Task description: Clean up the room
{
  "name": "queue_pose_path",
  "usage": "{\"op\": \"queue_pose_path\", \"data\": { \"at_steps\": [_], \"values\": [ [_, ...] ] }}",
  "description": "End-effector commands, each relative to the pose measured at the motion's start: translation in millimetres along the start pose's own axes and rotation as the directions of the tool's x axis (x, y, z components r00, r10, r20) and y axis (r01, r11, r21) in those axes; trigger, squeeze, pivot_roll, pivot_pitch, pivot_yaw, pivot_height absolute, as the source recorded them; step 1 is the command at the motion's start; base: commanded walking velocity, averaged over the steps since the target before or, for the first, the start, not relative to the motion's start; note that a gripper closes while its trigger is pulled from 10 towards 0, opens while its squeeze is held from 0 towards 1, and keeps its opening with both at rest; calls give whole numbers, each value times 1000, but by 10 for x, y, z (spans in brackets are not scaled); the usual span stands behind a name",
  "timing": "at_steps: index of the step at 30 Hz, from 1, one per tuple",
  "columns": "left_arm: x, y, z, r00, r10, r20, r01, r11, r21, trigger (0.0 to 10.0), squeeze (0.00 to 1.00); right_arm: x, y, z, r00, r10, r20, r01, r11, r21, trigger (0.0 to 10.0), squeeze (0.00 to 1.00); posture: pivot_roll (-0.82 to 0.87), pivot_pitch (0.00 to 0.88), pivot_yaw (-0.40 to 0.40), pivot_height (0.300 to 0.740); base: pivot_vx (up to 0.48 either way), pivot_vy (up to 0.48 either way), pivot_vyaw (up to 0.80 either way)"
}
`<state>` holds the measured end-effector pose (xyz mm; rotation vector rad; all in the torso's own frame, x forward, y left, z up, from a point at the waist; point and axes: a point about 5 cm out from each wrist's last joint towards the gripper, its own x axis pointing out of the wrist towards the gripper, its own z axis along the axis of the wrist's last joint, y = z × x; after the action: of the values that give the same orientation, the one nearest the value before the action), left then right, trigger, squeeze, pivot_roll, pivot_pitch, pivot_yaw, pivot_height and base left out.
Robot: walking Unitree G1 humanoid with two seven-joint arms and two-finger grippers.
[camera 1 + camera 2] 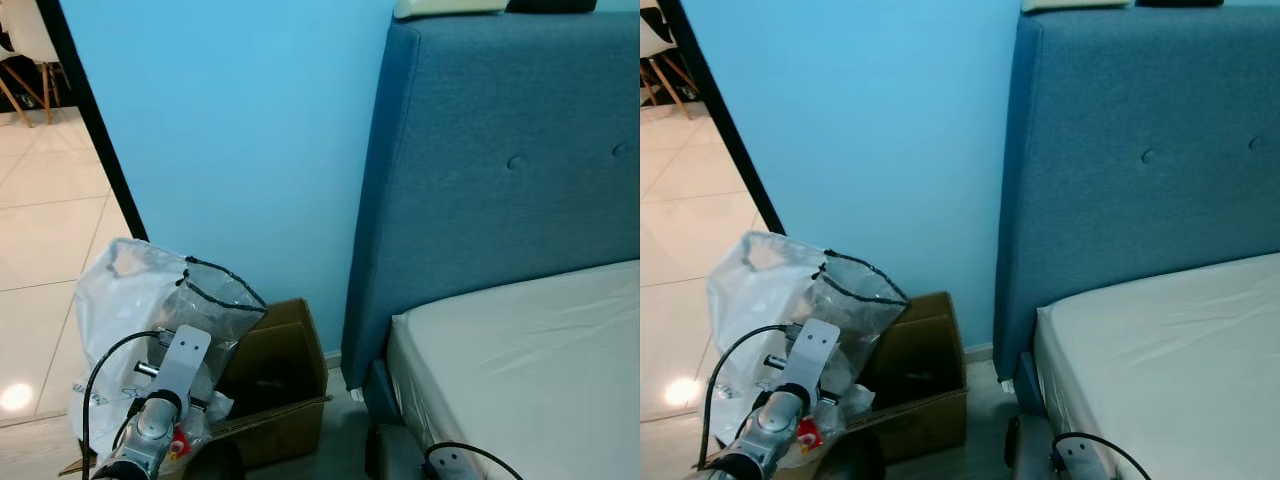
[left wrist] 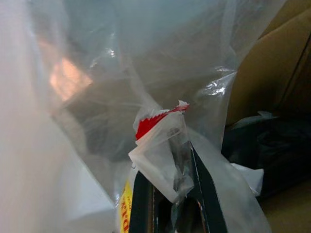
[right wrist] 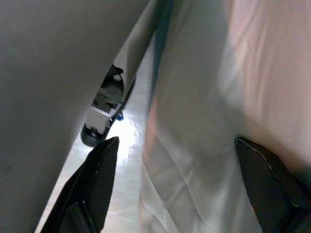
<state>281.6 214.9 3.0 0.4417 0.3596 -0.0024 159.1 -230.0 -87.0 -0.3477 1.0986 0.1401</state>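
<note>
My left gripper [image 2: 172, 167] is shut on a crumpled clear wrapper [image 2: 158, 145] with a red torn edge and yellow print. It holds the wrapper right at a big clear plastic bag [image 1: 130, 295], which stands against a brown cardboard box [image 1: 285, 375] on the floor by the blue wall. My left arm [image 1: 165, 385] reaches up from the lower left toward that bag. Dark items lie inside the box. My right gripper [image 3: 180, 179] hangs open, low beside the bed's pale sheet, with nothing between its fingers.
A bed with a white mattress [image 1: 530, 360] and a tall blue upholstered headboard [image 1: 500, 180] takes up the right side. A black door frame [image 1: 95, 120] opens onto a tiled floor [image 1: 45, 220] on the left, with a chair [image 1: 25, 60] far back.
</note>
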Motion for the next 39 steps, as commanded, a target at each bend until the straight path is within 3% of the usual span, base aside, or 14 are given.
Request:
{"op": "queue_pose_path", "data": {
  "at_steps": [1,5,7,9,10,15,19,20,25,26,28,32,36,39],
  "values": [
    [-9,23,-25,1000,-6,-5,7,999,39,10000,0,-10,104,-176,998,26,-65,-24,999,31,10000,0,-122,208,-32,520,0,0,0],
    [-15,-69,-37,995,-100,-18,101,994,35,10000,0,-25,57,-210,999,18,-52,-16,999,34,10000,0,-151,256,-37,511,0,0,0],
    [-54,-286,-63,961,-272,-41,274,958,83,10000,0,-35,13,-224,999,8,-41,-6,999,43,10000,0,-165,280,-42,511,0,0,0],
    [-54,-286,-63,961,-272,-41,274,958,83,10000,0,-35,13,-224,999,8,-41,-6,999,43,10000,0,-165,280,-42,511,0,0,0],
    [-94,-425,-91,921,-385,-67,390,910,141,10000,0,-44,-7,-249,999,3,-39,-1,999,47,10000,0,-182,299,-43,511,0,0,0],
    [-162,-553,-170,848,-513,-135,529,835,153,10000,0,-64,-31,-312,999,-4,-38,6,998,60,10000,0,-195,317,-42,511,0,0,0],
    [-227,-598,-265,801,-568,-189,596,787,163,10000,0,-75,-40,-351,999,-8,-40,11,998,67,10000,0,-206,326,-41,511,0,0,0],
    [-271,-610,-338,777,-584,-235,628,749,213,10000,0,-84,-51,-379,999,-12,-43,15,997,72,10000,0,-214,329,-41,511,0,0,0],
    [-270,-540,-385,791,-546,-276,610,730,308,10000,0,-100,-92,-416,999,-20,-46,24,996,81,10000,0,-220,332,-43,511,0,0,0],
    [-226,-470,-354,821,-506,-265,570,757,321,10000,1000,-105,-113,-422,999,-25,-47,29,996,84,10000,0,-222,327,-45,511,0,0,0],
    [-111,-323,-219,883,-422,-204,468,821,329,10000,1000,-108,-153,-409,999,-34,-42,37,995,92,10000,0,-218,320,-46,511,0,0,0],
    [43,-197,75,922,-379,-75,385,887,254,10000,1000,-96,-192,-326,999,-42,-26,45,994,97,10000,0,-203,294,-48,511,0,0,0],
    [91,-209,240,904,-428,-3,421,888,186,10000,1000,-82,-205,-253,999,-45,-13,46,994,99,10000,0,-189,269,-47,511,0,0,0],
    [119,-252,468,846,-523,107,507,850,147,10000,1000,-57,-205,-128,999,-46,11,45,994,100,10000,0,-164,229,-41,511,0,0,0]
  ]
}}
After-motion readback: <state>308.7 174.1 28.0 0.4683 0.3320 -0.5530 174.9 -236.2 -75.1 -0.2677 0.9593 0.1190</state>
